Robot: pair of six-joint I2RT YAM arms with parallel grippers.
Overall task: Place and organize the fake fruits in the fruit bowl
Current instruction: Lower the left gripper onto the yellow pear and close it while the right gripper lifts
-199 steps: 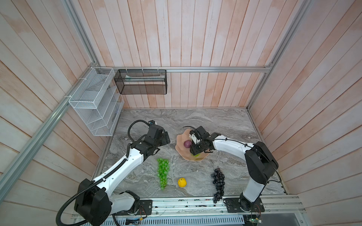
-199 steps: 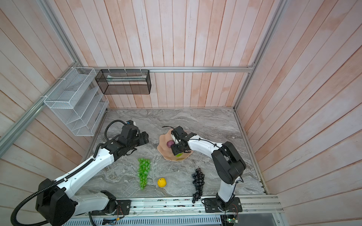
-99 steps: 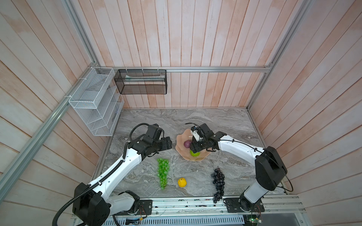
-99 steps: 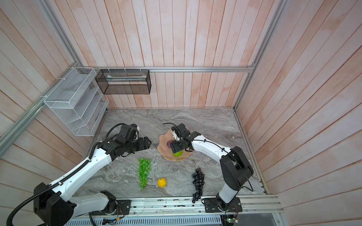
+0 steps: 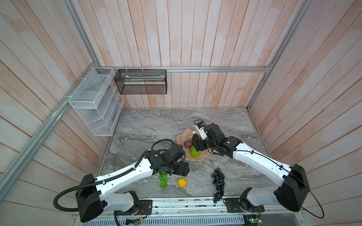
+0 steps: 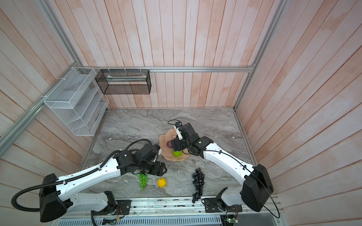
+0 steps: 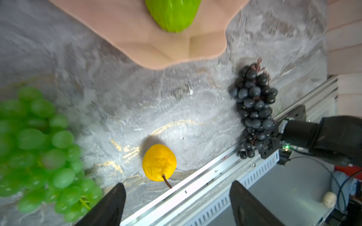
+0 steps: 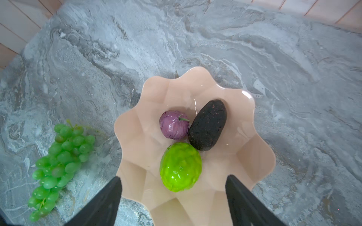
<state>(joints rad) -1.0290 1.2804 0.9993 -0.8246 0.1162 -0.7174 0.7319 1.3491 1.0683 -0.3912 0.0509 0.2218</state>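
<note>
The bowl stands on the table, right of its middle in both top views. Three fruits lie in it, bunched together. The purple fruit and the avocado lie side by side and touch. The lime fruit sits against both of them, nearer the bowl's front rim.

The other three fruits lie on the table in a row near the front edge, outside the bowl. The green grapes are on the left, the lemon is in the middle, and the dark grapes are on the right. The lemon lies near the green grapes and well apart from the dark ones. The lower end of the dark grapes reaches the front rail.

The right gripper hangs over the bowl above the lime fruit. Its jaws are spread wide and hold nothing. The left gripper hangs over the table between the bowl and the front row, above the green grapes' upper end. Its jaws are also wide apart and empty.

A white basket hangs on the left wall and a black basket on the back wall. A pale strip shows inside the black one, too small to make out.
</note>
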